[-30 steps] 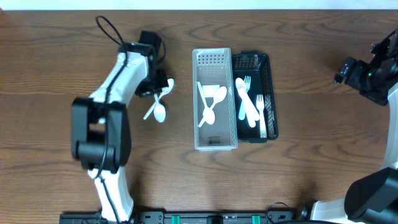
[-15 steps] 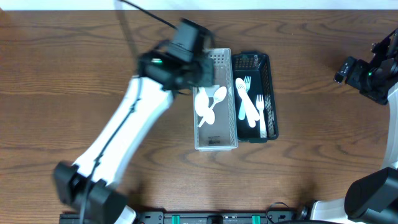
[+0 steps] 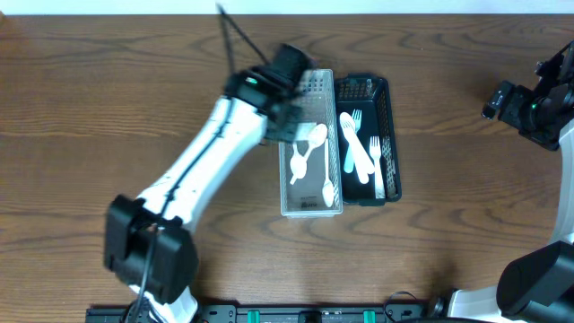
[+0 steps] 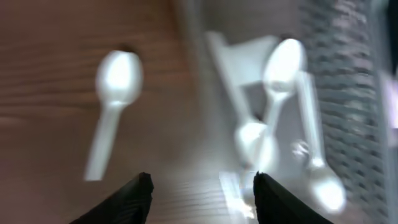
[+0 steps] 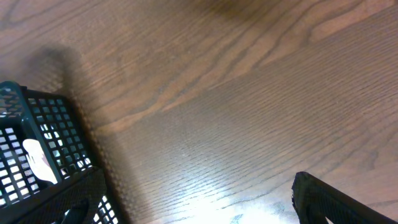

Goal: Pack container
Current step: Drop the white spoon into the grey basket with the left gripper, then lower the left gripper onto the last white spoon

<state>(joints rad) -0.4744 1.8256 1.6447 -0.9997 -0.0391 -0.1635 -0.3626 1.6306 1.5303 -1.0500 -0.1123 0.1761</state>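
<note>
Okay, left arm [image 3: 206,166] reaches in from the near-left side of the table [image 3: 448,224], and its tip is over the far-left corner of the clear container [image 3: 310,205]. The left wrist view is badly blurred. The left gripper [image 4: 202,190] has its two dark fingertips [image 4: 138,193] spread wide, with nothing between them.

The clear container sits mid-table and touches the black basket [image 3: 395,170] on its right side. White spoons [image 3: 312,142] lie inside it in a loose overlapping bunch toward the far end. One more spoon [image 3: 328,185] lies by itself nearer the label end, along the right wall.

In the wrist view another spoon [image 4: 107,118] shows over bare wood just outside the container's left wall. Blur makes it unclear whether it rests flat. It does not show in the overhead view.

The black basket holds white forks [image 3: 354,148], lying lengthwise.

The right gripper [image 3: 511,100] is at the far-right edge of the table, well apart from both bins. Its wrist view shows two dark fingers [image 5: 323,199] plus a corner of the basket mesh [image 5: 56,149]. Those fingers are spread wide.
</note>
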